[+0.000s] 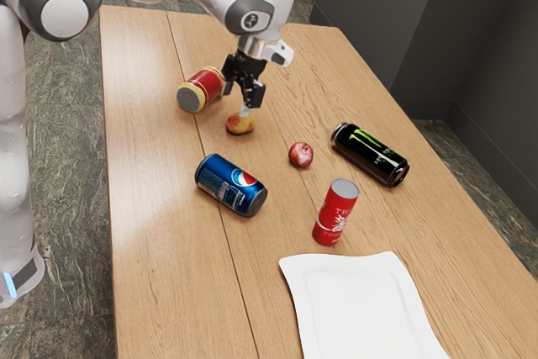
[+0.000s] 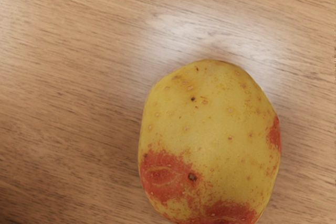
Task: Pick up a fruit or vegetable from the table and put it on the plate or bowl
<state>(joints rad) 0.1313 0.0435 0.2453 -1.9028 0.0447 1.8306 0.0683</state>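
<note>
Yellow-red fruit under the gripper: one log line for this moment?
phase: pre-grasp | black two-finger gripper over yellow-and-red round fruit | fruit resting on wooden table | white rectangular plate: no fruit on it

Bright, soft light (seemingly from overhead) throws only faint shadows on the table (image 1: 168, 250); a pale sheen lies beside the fruit (image 2: 210, 145).
</note>
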